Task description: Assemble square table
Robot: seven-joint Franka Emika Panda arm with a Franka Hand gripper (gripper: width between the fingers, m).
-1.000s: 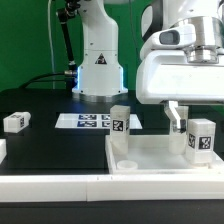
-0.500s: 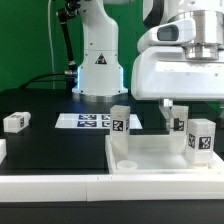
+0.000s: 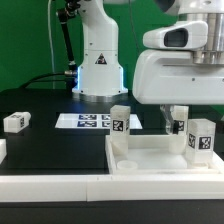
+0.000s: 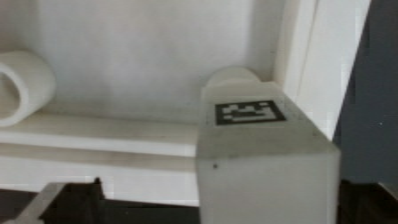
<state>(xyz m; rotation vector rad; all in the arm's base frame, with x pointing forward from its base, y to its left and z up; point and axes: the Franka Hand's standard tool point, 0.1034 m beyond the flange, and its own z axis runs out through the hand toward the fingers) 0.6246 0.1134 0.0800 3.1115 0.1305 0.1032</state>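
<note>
The square table's white panel (image 3: 160, 158) lies at the exterior view's right front. Upright tagged legs stand in it at the left (image 3: 119, 122) and at the right (image 3: 201, 139). A third leg (image 3: 180, 126) shows partly behind my gripper (image 3: 176, 120), which hangs open just over the right one. In the wrist view that leg (image 4: 263, 150) stands in a corner of the panel (image 4: 143, 60), its tag on its side face, beside a round socket (image 4: 18, 85). Another leg (image 3: 15, 121) lies loose on the black table, far left.
The marker board (image 3: 85, 121) lies flat behind the panel. The robot base (image 3: 98, 65) stands at the back. Long white bars (image 3: 50, 186) edge the black surface along the front. A small white piece (image 3: 2, 150) shows at the left edge.
The gripper has drifted slightly toward the exterior view's left and looks a little larger. Its jaws stay open. The legs and panel have not moved.
</note>
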